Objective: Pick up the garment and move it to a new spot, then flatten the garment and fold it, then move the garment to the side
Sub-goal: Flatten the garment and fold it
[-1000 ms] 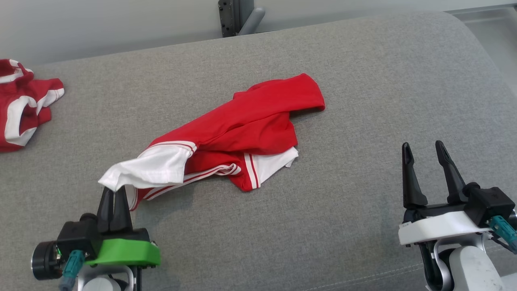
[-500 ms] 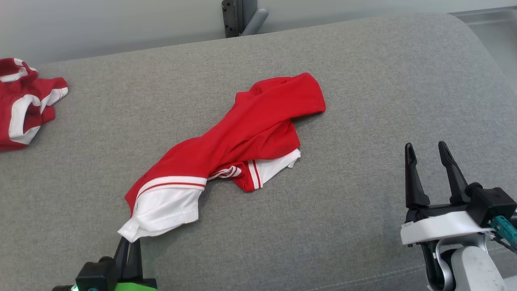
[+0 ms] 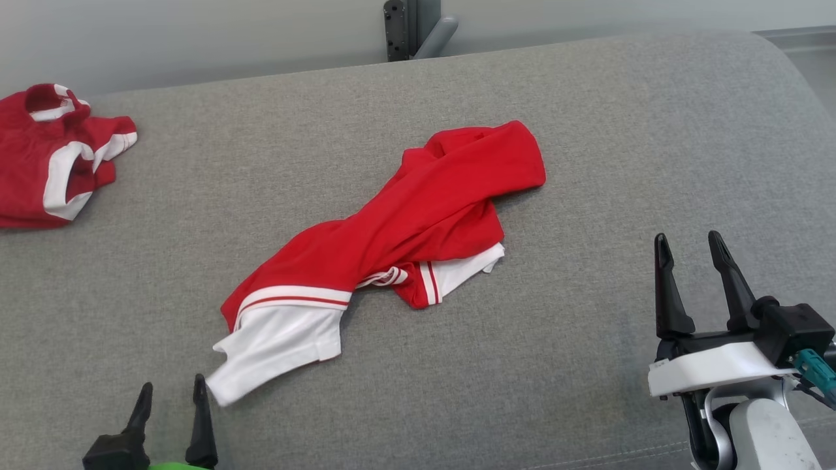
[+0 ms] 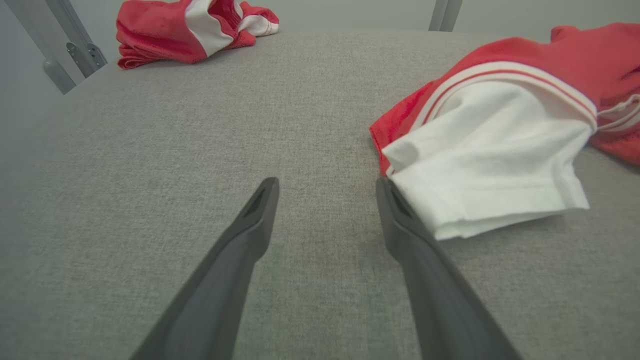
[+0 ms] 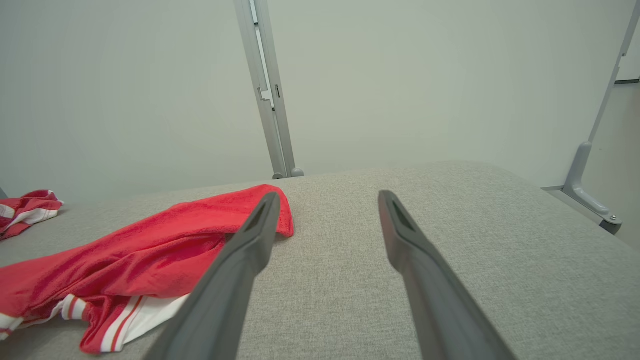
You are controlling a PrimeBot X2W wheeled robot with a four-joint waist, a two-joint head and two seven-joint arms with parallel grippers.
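Left claw [image 3: 171,384] sits at the bottom edge of the head view, fingers spread apart, gripping nothing; one fingertip is right beside the corner of the white sleeve [image 3: 281,339], can't tell if it's actually touching; right claw [image 3: 687,237] is spread wide too, empty, well apart from the cloth over on the right; the garment [image 3: 405,222], red with white sleeves and striped trim, lies rumpled and stretched diagonally across the middle of the gray fabric surface [image 3: 588,163]; a second red-and-white garment [image 3: 39,156] is bunched up at the far left edge; a gray metal post [image 3: 408,29] stands behind the surface
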